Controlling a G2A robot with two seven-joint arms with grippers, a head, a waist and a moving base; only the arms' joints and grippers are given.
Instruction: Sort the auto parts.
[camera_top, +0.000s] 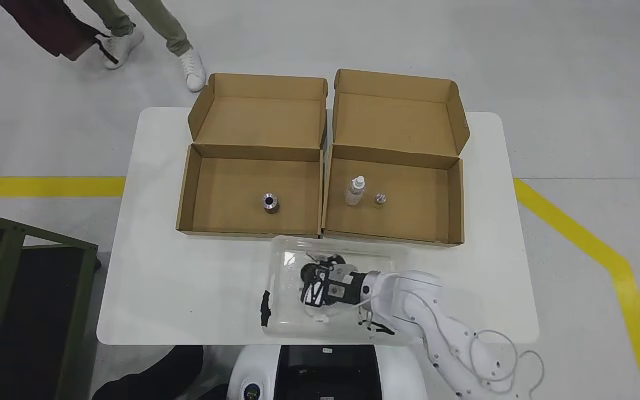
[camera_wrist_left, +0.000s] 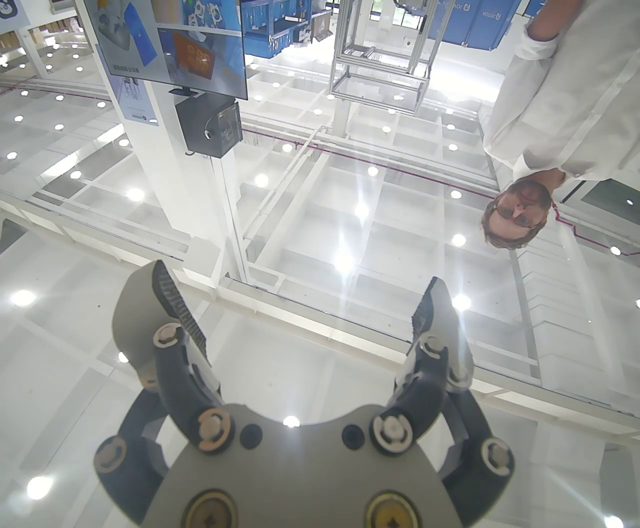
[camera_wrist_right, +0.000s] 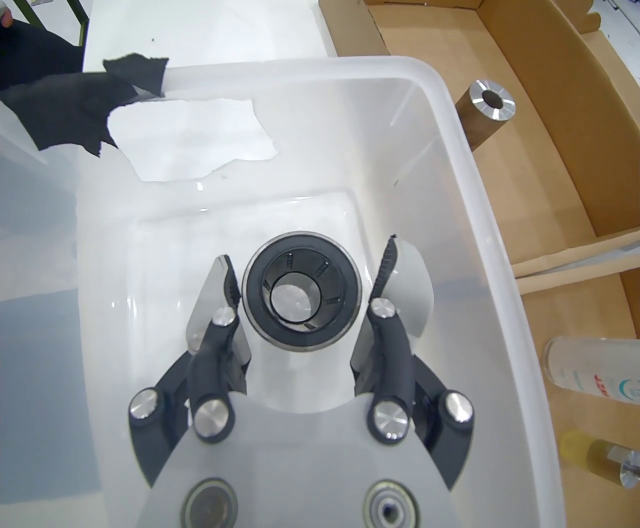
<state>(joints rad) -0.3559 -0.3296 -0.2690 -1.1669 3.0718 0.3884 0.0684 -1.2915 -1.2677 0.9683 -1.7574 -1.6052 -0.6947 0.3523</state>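
Observation:
My right gripper (camera_wrist_right: 307, 257) is down inside a clear plastic bin (camera_wrist_right: 480, 210), open, with its fingers on either side of an upright black-and-metal cylindrical bushing (camera_wrist_right: 300, 292). One finger touches the bushing; the other stands a little off it. From above, that gripper (camera_top: 322, 285) is in the bin (camera_top: 285, 250) at the table's near edge. The left cardboard box (camera_top: 195, 195) holds a metal sleeve (camera_top: 270, 202). The right box (camera_top: 455, 200) holds a clear bottle (camera_top: 355, 190) and a small metal part (camera_top: 380, 199). My left gripper (camera_wrist_left: 297, 275) points up at the ceiling, open, holding nothing.
Both boxes have their lids (camera_top: 265, 105) folded back toward the table's far edge. A torn white label (camera_wrist_right: 195, 135) and black tape (camera_wrist_right: 75, 110) are stuck on the bin wall. The metal sleeve (camera_wrist_right: 487, 112), bottle (camera_wrist_right: 595, 370) and a small yellowish part (camera_wrist_right: 600, 457) lie just beyond the bin.

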